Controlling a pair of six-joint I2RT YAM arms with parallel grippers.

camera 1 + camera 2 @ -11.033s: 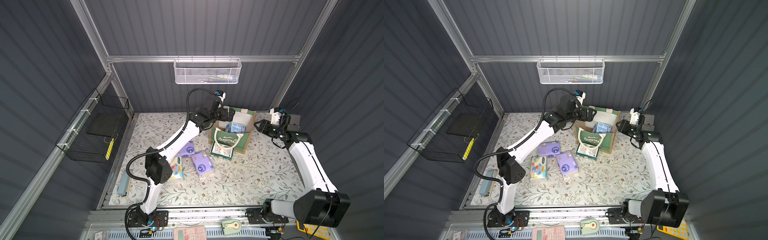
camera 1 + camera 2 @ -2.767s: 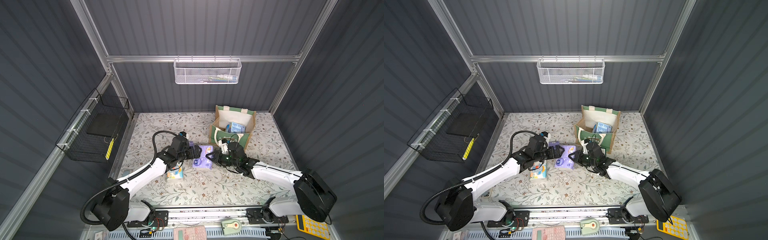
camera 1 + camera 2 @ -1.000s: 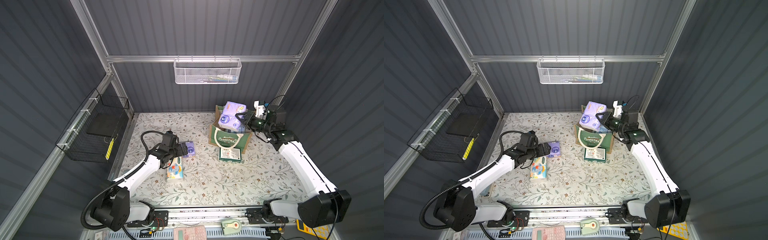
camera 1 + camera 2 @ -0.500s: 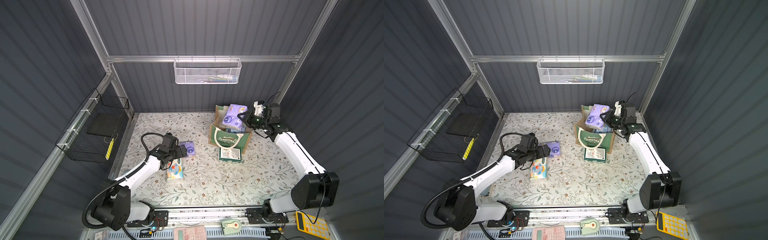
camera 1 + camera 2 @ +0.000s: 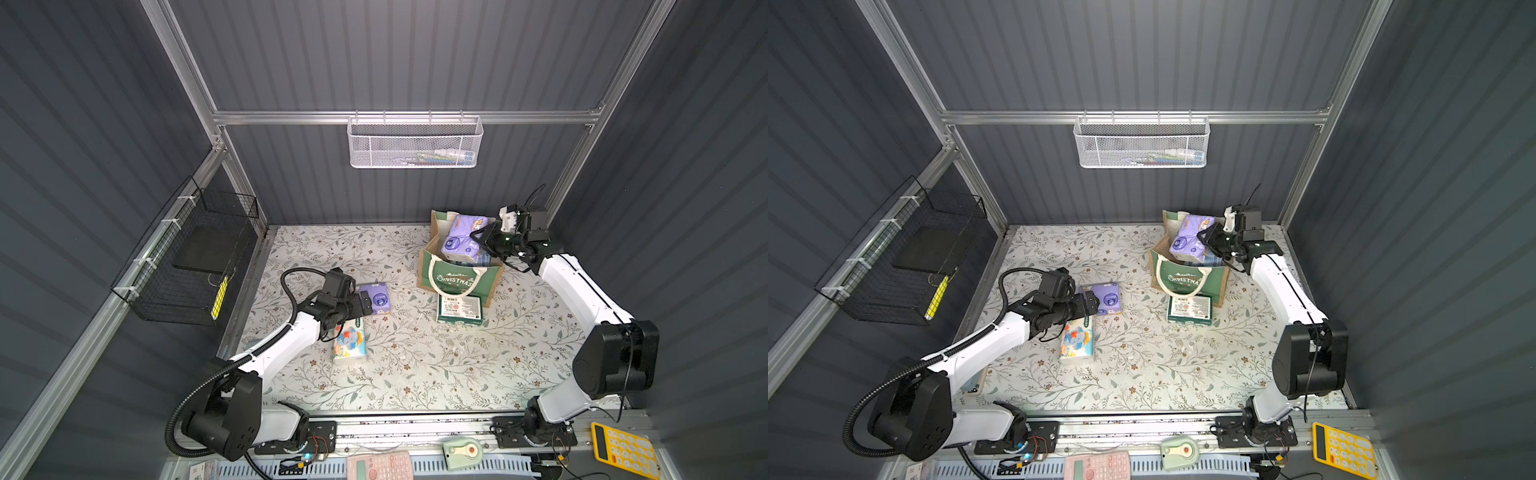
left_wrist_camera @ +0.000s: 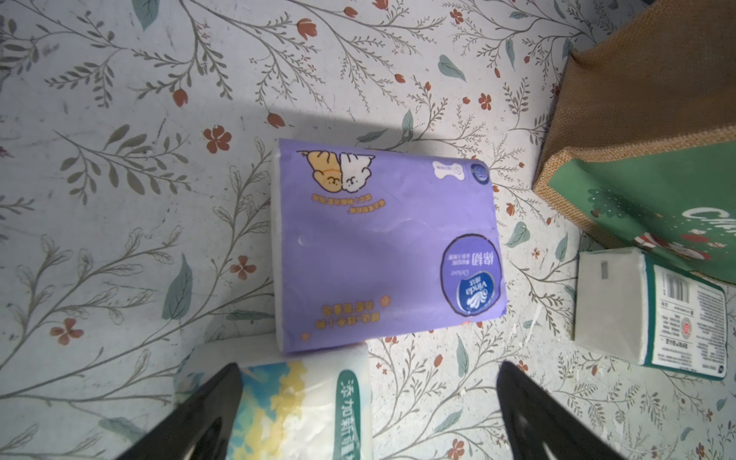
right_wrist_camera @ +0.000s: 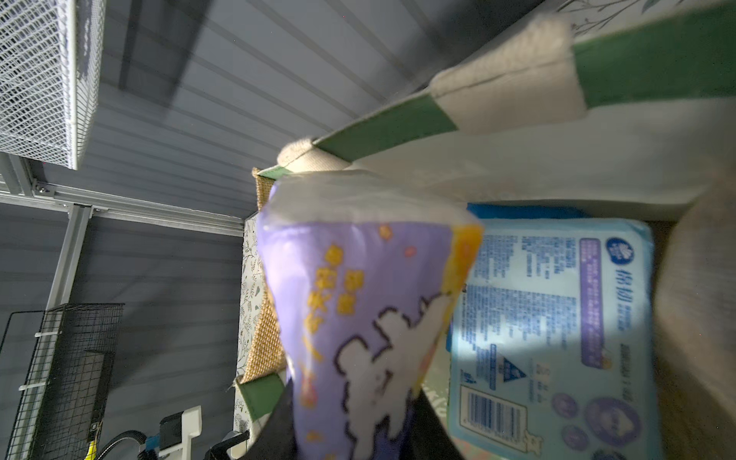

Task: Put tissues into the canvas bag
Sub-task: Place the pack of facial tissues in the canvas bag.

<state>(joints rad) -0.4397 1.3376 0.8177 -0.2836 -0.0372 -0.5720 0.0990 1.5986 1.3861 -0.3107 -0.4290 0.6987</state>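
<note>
Right gripper: jaws clamped on one end of a purple tissue pack, which is held tilted over the open mouth of the canvas bag, above a light blue pack lying inside against the white lining. Left gripper: jaws spread wide and holding nothing, low over the floral tabletop; the second purple pack lies flat just ahead of its fingertips, and the cartoon-printed pack lies partly under one finger. Green-and-white pack: flat on the tabletop just beside the bag's printed front, well apart from both grippers.
</note>
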